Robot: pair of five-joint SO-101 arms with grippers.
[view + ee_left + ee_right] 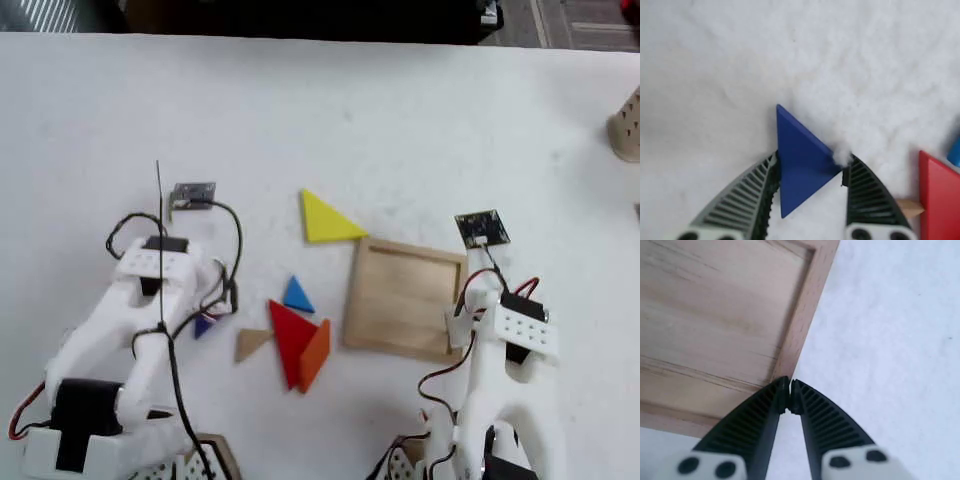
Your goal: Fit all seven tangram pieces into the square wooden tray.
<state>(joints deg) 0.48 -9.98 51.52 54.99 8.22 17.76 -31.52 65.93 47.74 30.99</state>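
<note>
The square wooden tray lies empty at centre right. Left of it lie a yellow triangle, a small light blue triangle, a red triangle, an orange piece and a tan triangle. My left gripper is shut on a dark blue triangle flat on the table, a finger on each side. The tan triangle lies just beside it. My right gripper is shut with nothing in it, its tips at the tray rim on the tray's right side.
A perforated wooden object stands at the table's right edge. Cables run along both arms. A wooden block sits by the left arm's base. The far half of the white table is bare.
</note>
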